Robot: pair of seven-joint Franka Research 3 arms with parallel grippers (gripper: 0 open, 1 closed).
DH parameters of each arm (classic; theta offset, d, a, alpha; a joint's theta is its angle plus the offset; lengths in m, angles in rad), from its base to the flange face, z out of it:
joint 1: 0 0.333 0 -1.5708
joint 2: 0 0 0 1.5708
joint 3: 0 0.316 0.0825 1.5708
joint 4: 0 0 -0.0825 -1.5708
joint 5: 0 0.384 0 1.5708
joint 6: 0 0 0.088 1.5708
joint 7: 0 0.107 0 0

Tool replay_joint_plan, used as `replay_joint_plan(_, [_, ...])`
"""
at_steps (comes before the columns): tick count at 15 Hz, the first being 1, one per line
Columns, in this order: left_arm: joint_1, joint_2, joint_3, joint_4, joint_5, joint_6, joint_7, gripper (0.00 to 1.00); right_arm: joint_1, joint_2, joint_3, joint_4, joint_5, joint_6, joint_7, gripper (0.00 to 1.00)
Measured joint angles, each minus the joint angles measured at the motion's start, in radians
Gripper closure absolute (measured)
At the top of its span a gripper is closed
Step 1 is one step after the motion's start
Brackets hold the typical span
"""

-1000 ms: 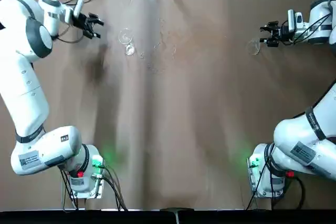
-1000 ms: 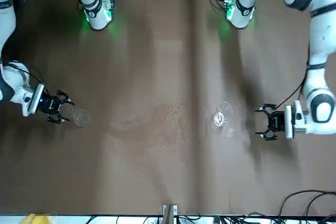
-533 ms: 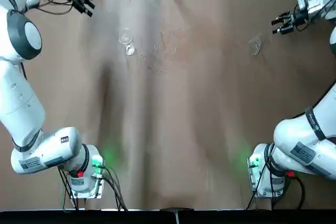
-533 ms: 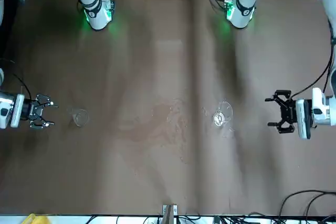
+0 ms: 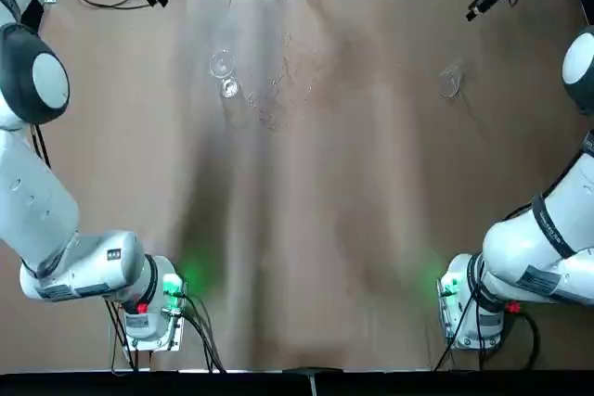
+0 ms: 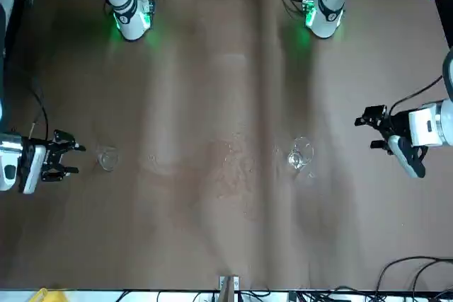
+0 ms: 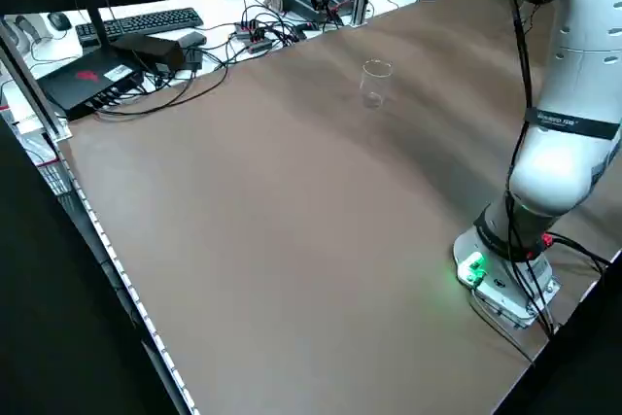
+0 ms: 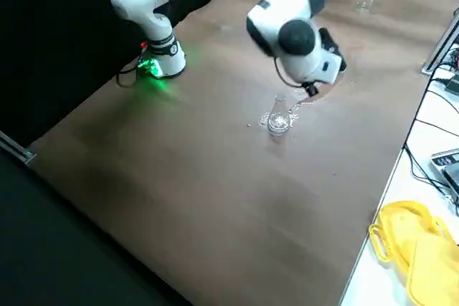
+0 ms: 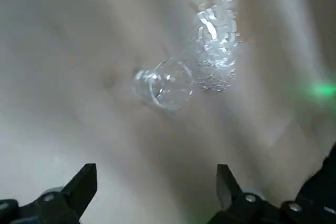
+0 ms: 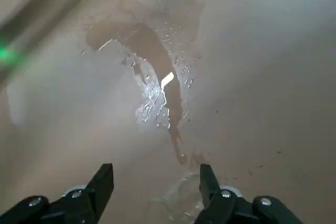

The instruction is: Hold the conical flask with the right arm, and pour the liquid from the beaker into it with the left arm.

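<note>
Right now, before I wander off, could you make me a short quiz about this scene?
1. True or false: the conical flask is lying on its side.
2. How are the left tool and right tool, out toward the table's far corners, set?
A) both closed on a glass
B) both open and empty
C) only the left one holding a glass
3. Fill in the blank: wet streaks show on the ____.

Key: 1 false, it stands upright; 2 B; 3 table.

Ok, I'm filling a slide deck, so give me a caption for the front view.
Both grippers, left and right, hover open at the sides, the glassware standing between them.
</note>
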Motion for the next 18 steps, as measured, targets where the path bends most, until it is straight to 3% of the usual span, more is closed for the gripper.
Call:
replay_joint_plan(3, [-0.051, -0.063, -0.004, -0.027, 0.181, 0.000, -0.278, 0.00, 0.048, -0.025, 0.000, 0.054, -0.096, 0.001, 0.208, 0.25])
replay_joint_plan(7, [-0.072, -0.183, -0.030, -0.136, 0.317, 0.000, -0.632, 0.00, 0.144, -0.079, 0.001, 0.083, -0.244, -0.002, 0.514, 0.22])
replay_joint_plan(9, [-0.070, -0.251, -0.048, -0.211, 0.419, 0.044, -0.685, 0.00, 0.194, -0.109, 0.001, 0.085, -0.282, -0.002, 0.662, 0.20])
replay_joint_plan(11, [-0.066, -0.361, -0.070, -0.341, 0.466, 0.159, -0.713, 0.00, 0.233, -0.162, 0.001, 0.085, -0.325, -0.047, 0.865, 0.18])
replay_joint_plan(12, [-0.062, -0.390, -0.071, -0.368, 0.466, 0.178, -0.714, 0.00, 0.239, -0.180, 0.001, 0.085, -0.333, -0.080, 0.920, 0.17])
replay_joint_plan(13, [-0.057, -0.410, -0.071, -0.380, 0.466, 0.185, -0.714, 0.00, 0.243, -0.201, 0.001, 0.086, -0.338, -0.107, 0.966, 0.16])
replay_joint_plan(15, [-0.047, -0.431, -0.070, -0.373, 0.466, 0.196, -0.714, 0.00, 0.252, -0.251, 0.001, 0.087, -0.368, -0.149, 1.048, 0.02])
replay_joint_plan(18, [-0.030, -0.431, -0.068, -0.302, 0.466, 0.193, -0.714, 0.00, 0.273, -0.341, 0.001, 0.087, -0.403, -0.243, 1.219, 0.00])
